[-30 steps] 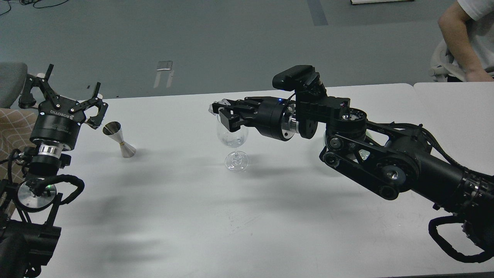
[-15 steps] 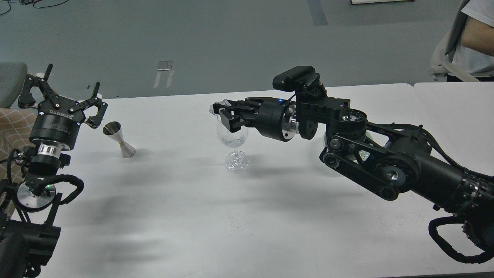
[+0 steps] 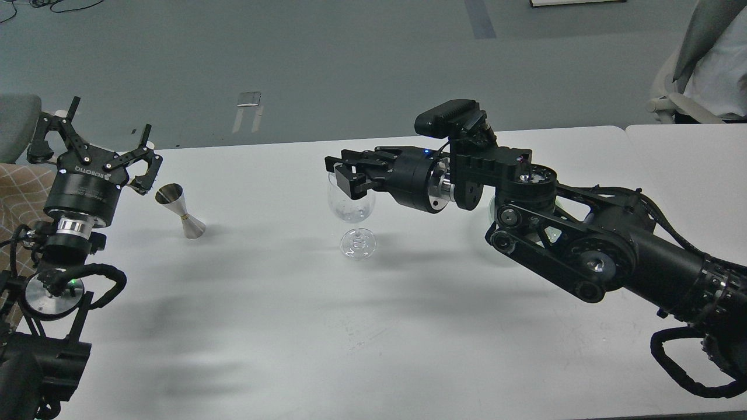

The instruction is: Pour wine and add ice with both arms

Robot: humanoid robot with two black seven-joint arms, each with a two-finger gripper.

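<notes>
White worktop (image 3: 280, 326): clear stemmed wine glass (image 3: 352, 216); right tool (image 3: 338, 172) above its rim, parted, empty; left tool (image 3: 96, 137) wide, well left.

The ice cube that showed as a pale, clear lump at the tip of the right tool (image 3: 340, 170) in both earlier pictures is gone from there; the fingers (image 3: 347, 184) now stand bare over the rim of the glass (image 3: 352, 205). Whether the cube lies in the bowl cannot be told. The right arm (image 3: 560, 233) has shifted slightly to the right. At the top right, the person's bare forearm has left the view, and a grey chair back (image 3: 703, 29) with white cloth beside it shows instead.
</notes>
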